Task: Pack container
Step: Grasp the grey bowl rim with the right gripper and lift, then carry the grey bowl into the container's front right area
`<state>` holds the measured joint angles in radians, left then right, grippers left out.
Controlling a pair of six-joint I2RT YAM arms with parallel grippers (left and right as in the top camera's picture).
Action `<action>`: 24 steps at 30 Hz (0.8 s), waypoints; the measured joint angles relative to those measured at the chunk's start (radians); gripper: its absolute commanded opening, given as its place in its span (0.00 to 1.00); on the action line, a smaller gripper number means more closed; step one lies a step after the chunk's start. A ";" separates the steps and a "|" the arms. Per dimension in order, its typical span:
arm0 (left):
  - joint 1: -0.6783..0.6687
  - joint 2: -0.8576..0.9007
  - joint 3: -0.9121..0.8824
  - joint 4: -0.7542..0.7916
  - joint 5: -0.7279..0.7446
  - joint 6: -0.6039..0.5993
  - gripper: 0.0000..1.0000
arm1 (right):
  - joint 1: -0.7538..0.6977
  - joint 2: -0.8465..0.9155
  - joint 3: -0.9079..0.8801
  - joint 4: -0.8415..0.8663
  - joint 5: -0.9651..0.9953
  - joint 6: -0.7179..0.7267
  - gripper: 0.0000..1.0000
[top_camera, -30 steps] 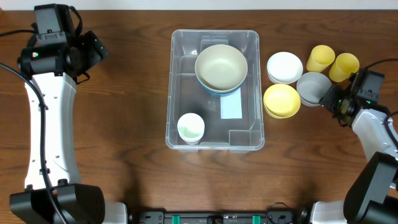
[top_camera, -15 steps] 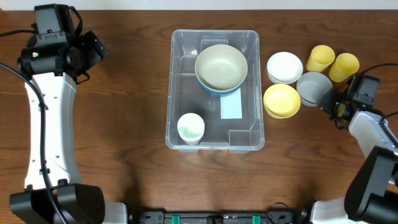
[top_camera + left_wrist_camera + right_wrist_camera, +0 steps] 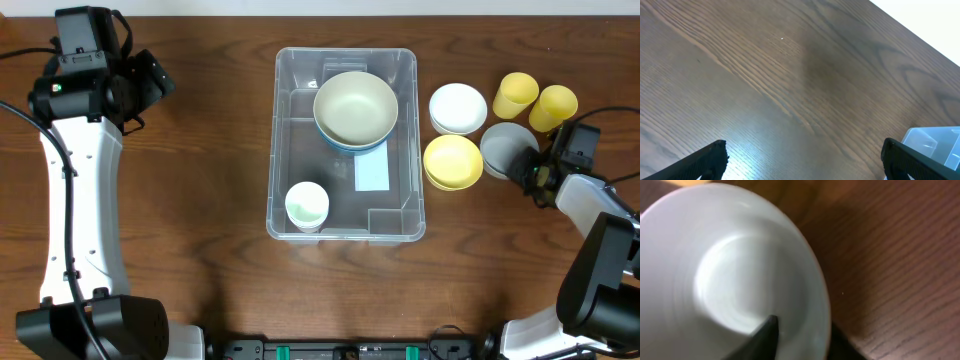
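Dark wooden table, set with a bin and dishes.
A clear container is placed at the middle. Toward the right edge a white bowl, a yellow bowl and a grey bowl are grouped close together, with a yellow cup and a second yellow cup stood side by side nearer the far edge.

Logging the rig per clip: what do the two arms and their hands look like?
Both have long white links joined by black housings. The left arm carries a looping black cable and a small green light near the wrist; the left hand has two black, blunt fingers. The right arm is built alike; the right hand shows a black, pointed fingertip.
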<state>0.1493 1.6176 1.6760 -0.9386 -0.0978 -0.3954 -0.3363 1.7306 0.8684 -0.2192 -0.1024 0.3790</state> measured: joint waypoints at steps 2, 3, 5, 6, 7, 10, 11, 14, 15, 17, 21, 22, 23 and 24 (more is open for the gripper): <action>0.000 0.000 0.000 0.000 0.000 0.000 0.98 | -0.002 0.000 0.000 -0.015 -0.001 -0.003 0.03; 0.000 0.000 0.000 0.000 0.000 0.000 0.98 | -0.005 -0.002 0.000 -0.027 -0.005 -0.001 0.01; 0.000 0.000 0.000 0.000 0.000 0.000 0.98 | -0.010 -0.020 0.000 -0.053 -0.006 0.003 0.01; 0.000 0.000 0.000 0.000 0.000 0.000 0.98 | -0.015 -0.033 0.000 -0.074 0.000 0.003 0.01; 0.000 0.000 0.000 0.000 0.000 0.000 0.98 | -0.022 -0.051 -0.001 -0.093 0.009 0.002 0.01; 0.000 0.000 0.000 0.000 0.000 0.000 0.98 | -0.041 -0.123 -0.003 -0.149 0.043 0.002 0.01; 0.000 0.000 0.000 0.000 0.000 0.000 0.98 | -0.046 -0.163 -0.004 -0.167 0.060 0.002 0.01; 0.000 0.000 0.000 0.000 0.000 0.000 0.98 | -0.053 -0.288 -0.005 -0.211 0.089 0.002 0.01; 0.000 0.000 0.000 0.000 0.000 0.000 0.98 | -0.052 -0.338 -0.005 -0.221 0.089 0.002 0.01; 0.000 0.000 0.000 0.000 0.000 0.000 0.98 | -0.046 -0.448 -0.005 -0.243 0.076 0.000 0.01; 0.000 0.000 0.000 0.000 0.000 0.000 0.98 | 0.019 -0.654 -0.005 -0.286 0.012 -0.016 0.01; 0.000 0.000 0.000 0.000 0.000 0.000 0.98 | 0.058 -0.712 -0.004 -0.303 -0.007 -0.023 0.01; 0.000 0.000 0.000 0.000 0.000 0.000 0.98 | 0.087 -0.746 -0.002 -0.318 -0.020 -0.027 0.01; 0.000 0.000 0.000 0.000 0.000 0.000 0.98 | 0.127 -0.779 0.002 -0.341 -0.029 -0.032 0.01</action>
<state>0.1493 1.6176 1.6760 -0.9386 -0.0978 -0.3954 -0.2089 0.9512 0.8707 -0.5606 -0.1318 0.3470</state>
